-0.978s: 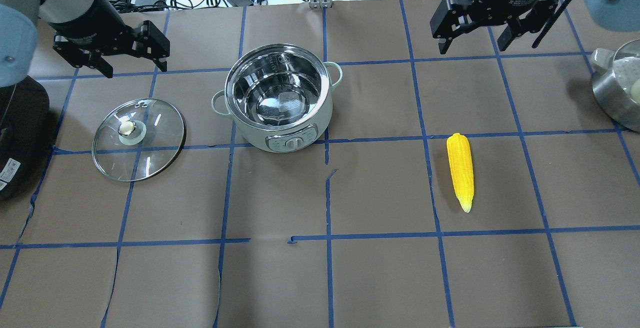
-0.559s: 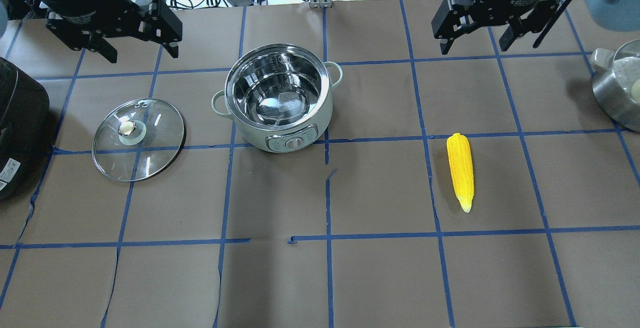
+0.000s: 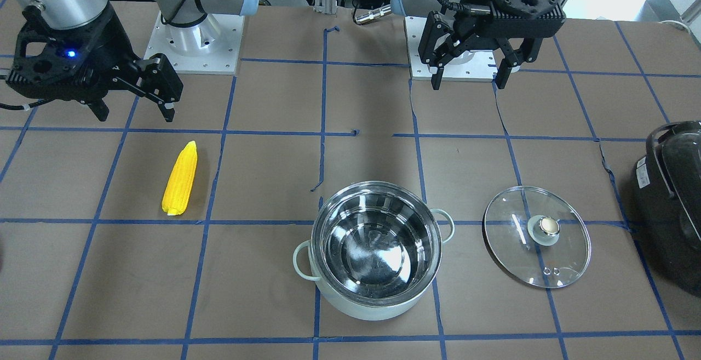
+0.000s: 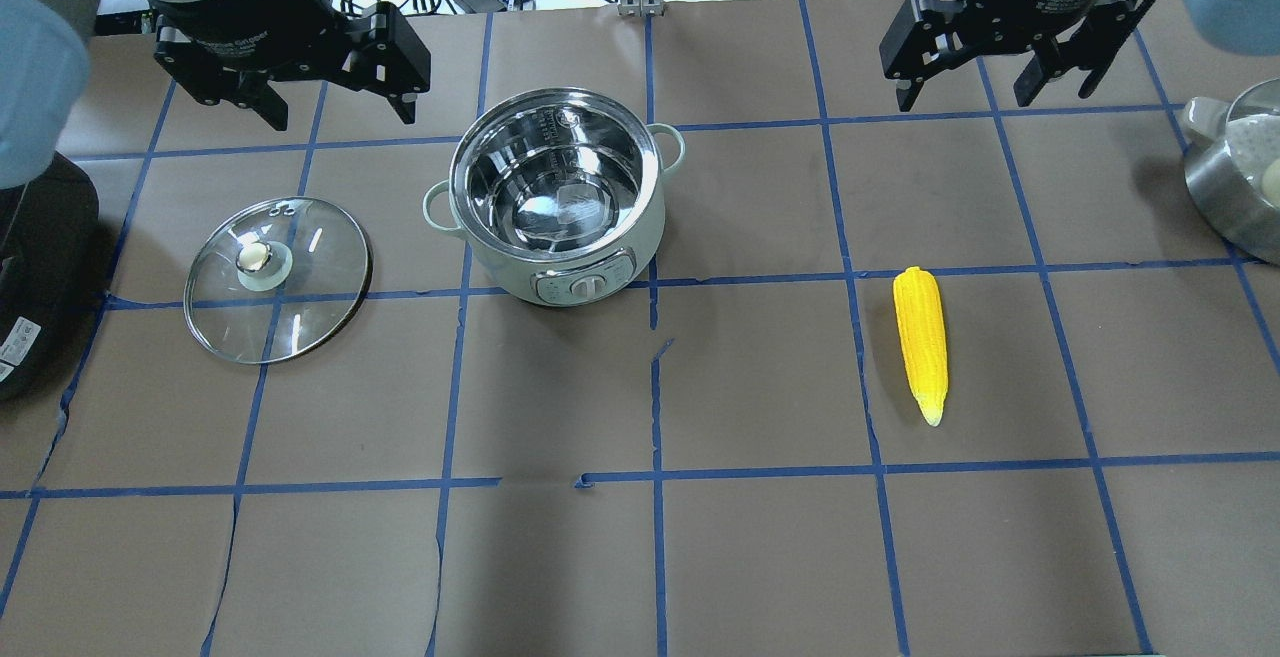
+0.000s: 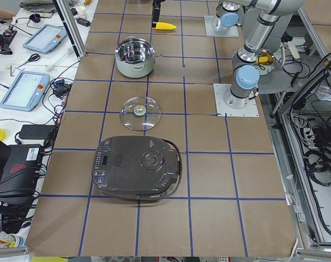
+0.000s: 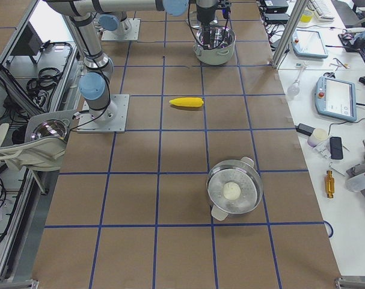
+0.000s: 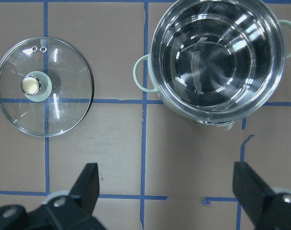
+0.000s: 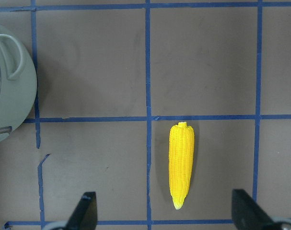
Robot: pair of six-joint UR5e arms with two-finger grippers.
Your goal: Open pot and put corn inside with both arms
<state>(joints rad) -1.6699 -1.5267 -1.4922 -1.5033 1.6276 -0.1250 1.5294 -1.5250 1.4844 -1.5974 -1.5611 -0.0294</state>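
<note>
**Pot uncovered, corn on the table, both claws empty**

The pot (image 4: 500, 267) stood upright near the middle of the table (image 4: 760, 557), with its shiny steel inside bare and nothing in it. Its glass lid (image 4: 290, 307) lay flat on the table, knob up, on the robot's left of the pot and clear of it. The corn (image 4: 921, 339) lay on its side well apart from the pot, on the robot's right, just beside a line of blue tape. Nothing touched it.

The left gripper (image 4: 340, 117) hung above the table with its 2 fingers spread wide and nothing between them. Its wrist camera looked straight down on both the lid and the pot. The right gripper (image 4: 968, 97) hovered above the corn, its fingers also spread wide and empty, and the cob lay between them in its wrist view.

A large black appliance (image 5: 138, 166) sat at the table's end on the robot's left. A steel steamer (image 6: 233, 191) holding 1 white ball sat towards the end on the robot's right.
</note>
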